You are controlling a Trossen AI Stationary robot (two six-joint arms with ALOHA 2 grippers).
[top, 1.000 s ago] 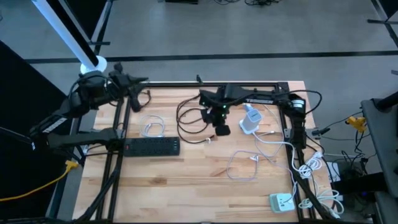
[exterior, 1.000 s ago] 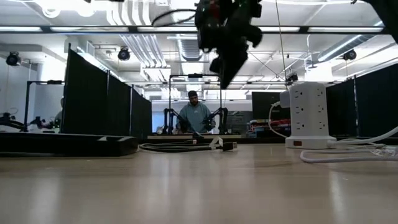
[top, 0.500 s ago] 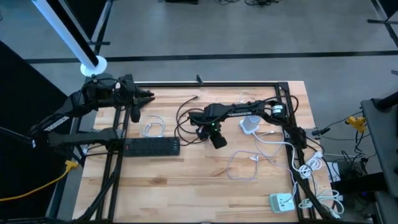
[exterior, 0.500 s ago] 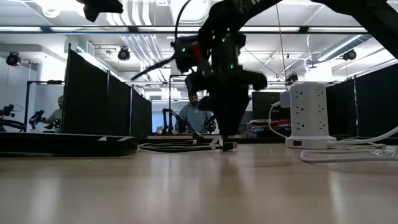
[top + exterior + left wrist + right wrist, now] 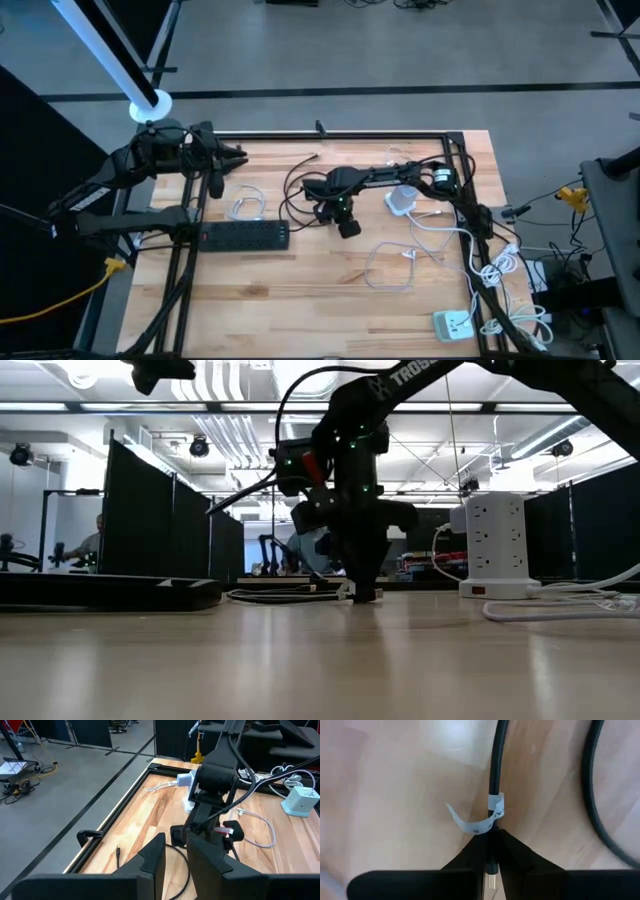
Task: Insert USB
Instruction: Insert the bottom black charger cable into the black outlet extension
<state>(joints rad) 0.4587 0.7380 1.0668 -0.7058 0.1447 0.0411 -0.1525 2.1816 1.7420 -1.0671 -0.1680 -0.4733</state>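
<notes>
The black USB cable (image 5: 496, 775), ringed by a small white tag (image 5: 480, 821), lies on the light wooden plank table (image 5: 300, 280) near its middle. Black divider panels (image 5: 165, 525) and a ceiling of pipes stand in the room behind. The right gripper (image 5: 347, 226) reaches down to the tabletop, its fingers (image 5: 470, 857) pinched closed around the cable's plug end. The left gripper (image 5: 237, 155) hovers over the table's far left corner, fingers a narrow gap apart and holding nothing.
</notes>
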